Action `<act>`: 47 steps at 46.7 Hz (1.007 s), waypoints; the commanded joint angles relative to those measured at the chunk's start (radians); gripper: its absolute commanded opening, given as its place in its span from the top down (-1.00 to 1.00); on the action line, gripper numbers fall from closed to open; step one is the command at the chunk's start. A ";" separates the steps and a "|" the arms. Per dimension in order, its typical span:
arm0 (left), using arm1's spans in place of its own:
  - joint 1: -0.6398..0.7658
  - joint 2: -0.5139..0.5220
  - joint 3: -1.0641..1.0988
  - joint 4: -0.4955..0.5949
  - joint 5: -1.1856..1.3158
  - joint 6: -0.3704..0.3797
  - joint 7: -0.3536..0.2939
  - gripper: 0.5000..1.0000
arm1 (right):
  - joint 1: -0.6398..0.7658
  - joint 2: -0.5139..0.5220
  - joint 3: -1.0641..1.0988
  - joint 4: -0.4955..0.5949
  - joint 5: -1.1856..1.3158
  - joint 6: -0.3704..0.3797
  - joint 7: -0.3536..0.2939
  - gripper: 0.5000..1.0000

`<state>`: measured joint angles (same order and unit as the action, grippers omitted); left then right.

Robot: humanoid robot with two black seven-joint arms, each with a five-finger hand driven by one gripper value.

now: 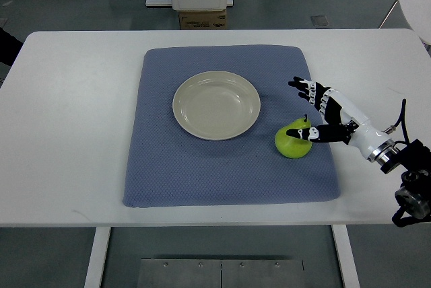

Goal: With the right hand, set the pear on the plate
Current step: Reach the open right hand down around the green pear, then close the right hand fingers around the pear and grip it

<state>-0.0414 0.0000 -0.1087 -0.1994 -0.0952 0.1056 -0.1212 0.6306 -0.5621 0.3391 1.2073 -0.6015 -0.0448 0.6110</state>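
A round, shallow cream-coloured plate point(216, 105) sits bare on the upper middle of a blue-grey textured cloth mat point(168, 160), which is spread over a white table point(67, 99). To the right of the plate and a little nearer the camera, a small green pear point(291, 144) lies on the mat close to its right edge, apart from the plate's rim, its dark stem poking upward. The robot's right hand point(322, 114), black-and-white with jointed fingers, reaches in from the right edge; its thumb lies across the pear's top right while the other fingers point(303, 87) are spread out well above the fruit, not closed around it. Whether the thumb actually presses the pear is hard to tell. The thumb hides part of the pear's right side, and the arm's dark wrist hardware is cut off at the frame's right edge.
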 commanded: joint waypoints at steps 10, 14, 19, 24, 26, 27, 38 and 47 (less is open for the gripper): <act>0.000 0.000 0.000 0.000 0.000 0.000 0.000 -1.00 | 0.009 0.021 -0.046 -0.008 -0.060 -0.075 0.000 -1.00; 0.000 0.000 0.000 0.000 0.000 0.000 0.000 -1.00 | 0.012 0.030 -0.069 -0.009 -0.072 -0.110 0.000 -1.00; 0.000 0.000 0.000 0.000 0.000 -0.001 0.000 -1.00 | 0.021 0.045 -0.091 -0.018 -0.077 -0.147 0.000 -1.00; 0.000 0.000 0.000 0.000 0.000 0.000 0.000 -1.00 | 0.024 0.059 -0.103 -0.032 -0.078 -0.171 0.000 -1.00; 0.000 0.000 0.001 0.000 0.000 0.000 0.000 -1.00 | 0.024 0.062 -0.104 -0.040 -0.078 -0.181 0.000 -1.00; 0.000 0.000 0.000 0.000 0.000 0.000 0.000 -1.00 | 0.024 0.064 -0.107 -0.043 -0.078 -0.184 0.000 -1.00; 0.000 0.000 0.000 0.000 0.000 0.000 0.000 -1.00 | 0.024 0.071 -0.150 -0.077 -0.084 -0.205 0.000 -0.99; 0.000 0.000 0.000 0.000 0.000 0.000 0.000 -1.00 | 0.023 0.082 -0.170 -0.107 -0.084 -0.211 0.000 -0.97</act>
<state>-0.0413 0.0000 -0.1084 -0.1995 -0.0951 0.1056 -0.1212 0.6537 -0.4824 0.1713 1.1051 -0.6857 -0.2524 0.6110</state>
